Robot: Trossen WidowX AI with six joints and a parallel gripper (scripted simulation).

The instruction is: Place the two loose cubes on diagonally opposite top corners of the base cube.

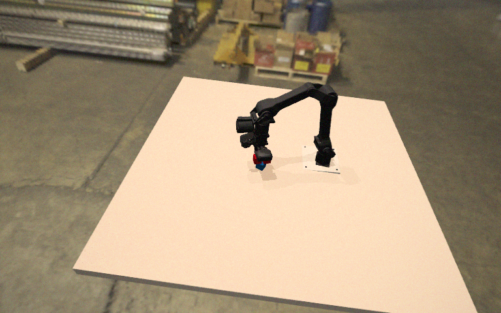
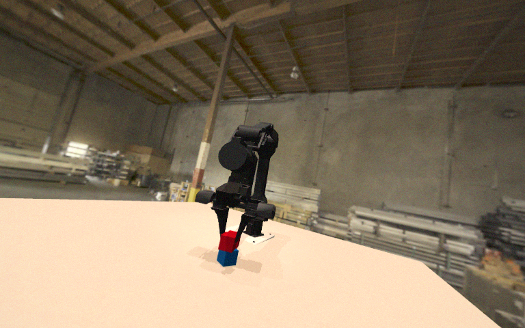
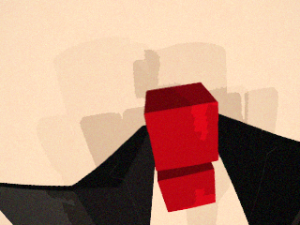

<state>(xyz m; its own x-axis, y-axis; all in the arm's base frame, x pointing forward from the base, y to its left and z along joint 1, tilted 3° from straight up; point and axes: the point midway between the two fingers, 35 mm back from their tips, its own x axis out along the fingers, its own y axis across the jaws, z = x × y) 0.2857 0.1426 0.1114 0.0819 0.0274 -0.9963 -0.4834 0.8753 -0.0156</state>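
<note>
My gripper [image 2: 229, 236] [image 3: 181, 127] is shut on a red cube [image 1: 255, 159] [image 2: 227, 242] [image 3: 183, 138], which looks roughly level. That cube is low over the blue base cube [image 1: 260, 167] [image 2: 227, 258], at its top in the exterior view; whether it touches the base I cannot tell. The second red cube [image 1: 267, 162] [image 3: 189, 189] sits on another part of the base's top. In the wrist view it shows just below the held cube; in the exterior view it is mostly hidden behind it. The gap between the red cubes is unclear. The wrist view does not show the base.
The arm's white mounting plate [image 1: 309, 165] [image 2: 256, 240] lies behind the cubes in the exterior view and to their right in the top view. The pale table top [image 1: 236, 228] [image 2: 115, 278] carries the cubes and the plate.
</note>
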